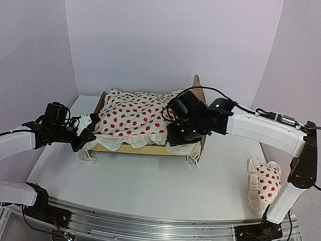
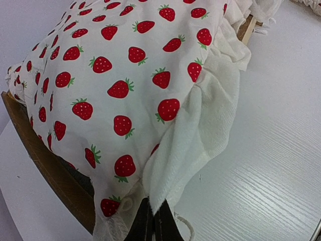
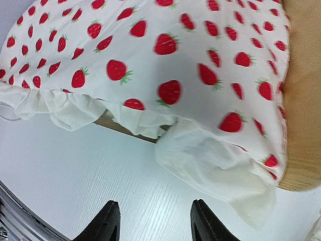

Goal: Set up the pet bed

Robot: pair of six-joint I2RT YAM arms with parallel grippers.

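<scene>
White table (image 1: 144, 191) is carrying everything in front of me. Toward the back, a little left of centre, the pet bed (image 1: 126, 148) is standing on it, its light plywood side rail facing the arms and its headboard (image 1: 196, 85) rising at the right end. A white duvet (image 1: 136, 116) printed with red strawberries is draping over the whole bed, and its ruffled edge is spilling over the near rail. At the bed's left end, the left gripper (image 2: 153, 223) is pressing its dark fingers together on the duvet's hanging corner, and the folds of cloth are gathering into the pinch. At the right end, near the headboard, the right gripper (image 3: 153, 221) is hovering over the table just beside the bed, with its fingers spread apart and nothing between them. Well apart from the bed, by the table's right edge, a small strawberry-print pillow (image 1: 263, 182) is lying crumpled.
</scene>
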